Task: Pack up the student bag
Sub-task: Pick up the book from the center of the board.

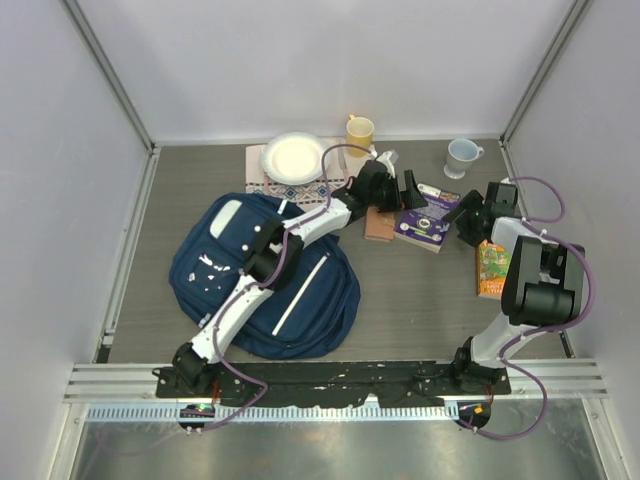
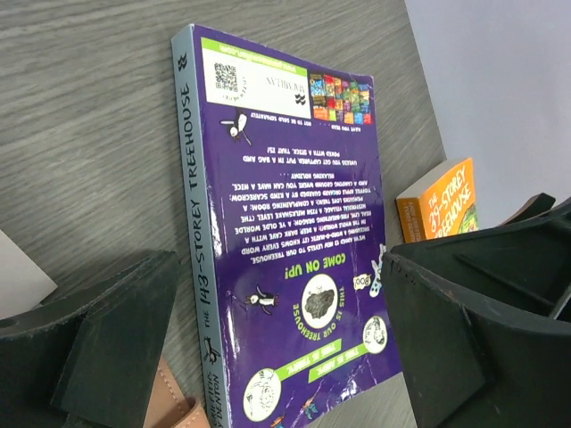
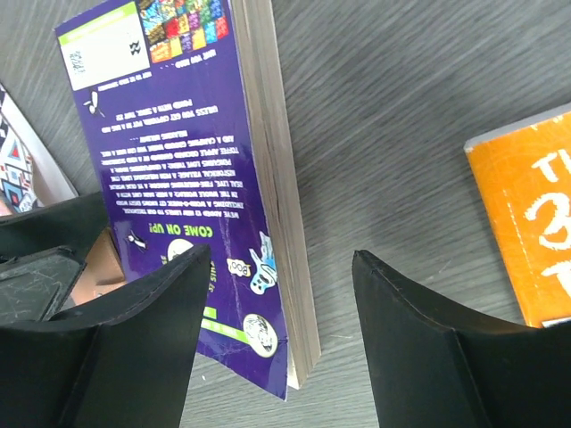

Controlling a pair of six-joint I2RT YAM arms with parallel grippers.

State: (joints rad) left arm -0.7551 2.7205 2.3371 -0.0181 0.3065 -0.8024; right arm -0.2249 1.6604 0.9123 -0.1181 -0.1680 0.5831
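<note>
Bracketing book [image 1: 428, 222], pickup step likely | left gripper [image 2: 278, 267] spread wide, empty | right gripper [image 3: 281, 259] parted, empty, straddling page edge | bag [image 1: 320, 310] at book's 8 o'clock | next probably: clamp book, carry to bag

Bright even overhead light – soft faint shadows, all views sharp.
</note>
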